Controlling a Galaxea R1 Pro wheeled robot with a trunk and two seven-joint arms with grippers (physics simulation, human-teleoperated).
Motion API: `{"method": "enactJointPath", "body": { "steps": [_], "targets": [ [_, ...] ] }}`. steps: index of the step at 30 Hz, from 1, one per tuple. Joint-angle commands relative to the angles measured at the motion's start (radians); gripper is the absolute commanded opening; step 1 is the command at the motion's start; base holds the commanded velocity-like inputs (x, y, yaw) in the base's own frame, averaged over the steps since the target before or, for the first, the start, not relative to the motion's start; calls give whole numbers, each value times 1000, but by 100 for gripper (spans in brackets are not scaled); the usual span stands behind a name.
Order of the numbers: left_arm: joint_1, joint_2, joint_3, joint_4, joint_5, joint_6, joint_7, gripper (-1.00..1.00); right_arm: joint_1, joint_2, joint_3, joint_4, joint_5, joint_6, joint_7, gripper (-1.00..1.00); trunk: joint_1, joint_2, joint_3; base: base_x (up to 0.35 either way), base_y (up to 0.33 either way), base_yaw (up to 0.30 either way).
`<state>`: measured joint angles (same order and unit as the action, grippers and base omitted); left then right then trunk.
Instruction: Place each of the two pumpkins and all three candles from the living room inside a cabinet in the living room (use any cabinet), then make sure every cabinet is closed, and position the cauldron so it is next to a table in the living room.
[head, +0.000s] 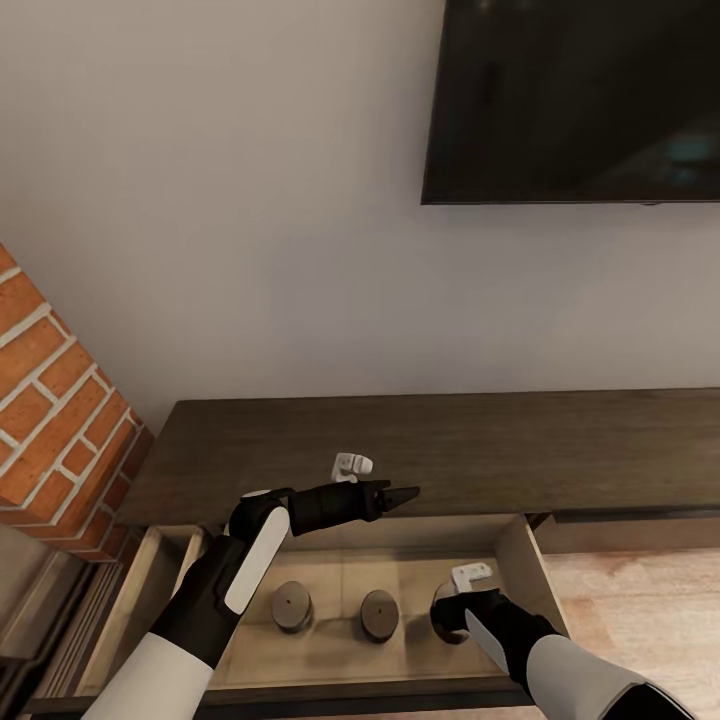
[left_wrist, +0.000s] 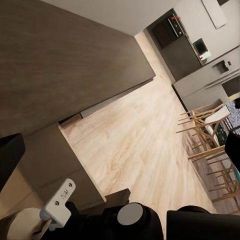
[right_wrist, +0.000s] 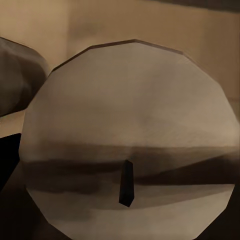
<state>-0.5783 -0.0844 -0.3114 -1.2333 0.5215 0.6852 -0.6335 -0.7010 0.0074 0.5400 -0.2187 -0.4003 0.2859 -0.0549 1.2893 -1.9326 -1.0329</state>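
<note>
Where the long dark cabinet (head: 470, 440) has one drawer (head: 520, 560) pulled out, three candles stand in a row on its pale wood floor: the left candle (head: 291, 605), the middle candle (head: 379, 613) and the right candle (head: 441, 612), which is partly covered by the right gripper (head: 452, 622). The right wrist view looks straight down on that candle's flat pale top (right_wrist: 130, 140) with its short dark wick (right_wrist: 126, 183); whether the right gripper's fingers are closed on it cannot be told. The left gripper (head: 405, 495) hangs above the drawer's back edge, just over the cabinet's front lip, its dark fingers spread wide open with nothing between them. The cabinet's flat top is dark brown wood, set against a plain pale wall (head: 250, 200). A black television (head: 570, 100) hangs on that wall. Red brickwork (head: 50, 400) rises beside the cabinet's left end. Light wood flooring (left_wrist: 145, 150) stretches toward wooden chairs (left_wrist: 210, 130) and grey kitchen units (left_wrist: 200, 50).
</note>
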Motion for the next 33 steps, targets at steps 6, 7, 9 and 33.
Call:
{"method": "enactJointPath", "body": {
  "steps": [6, 7, 9, 33],
  "targets": [
    [0, 0, 0, 0, 0, 0, 0, 100, 0, 0, 1, -1, -2, -2, 0, -100, 0, 0, -5, 0, 0, 0],
    [0, 0, 0, 0, 0, 0, 0, 100, 0, 0, 1, -1, -2, -2, 0, -100, 0, 0, -6, 0, 0, 0],
    [0, 0, 0, 0, 0, 0, 0, 100, 0, 0, 1, -1, -2, -2, 0, -100, 0, 0, -9, 0, 0, 0],
    [0, 0, 24, 0, 0, 1, 0, 100, 0, -2, 0, -1, -3, 1, -3, 100, 0, 0, -16, 0, 0, 0]
  ]
}}
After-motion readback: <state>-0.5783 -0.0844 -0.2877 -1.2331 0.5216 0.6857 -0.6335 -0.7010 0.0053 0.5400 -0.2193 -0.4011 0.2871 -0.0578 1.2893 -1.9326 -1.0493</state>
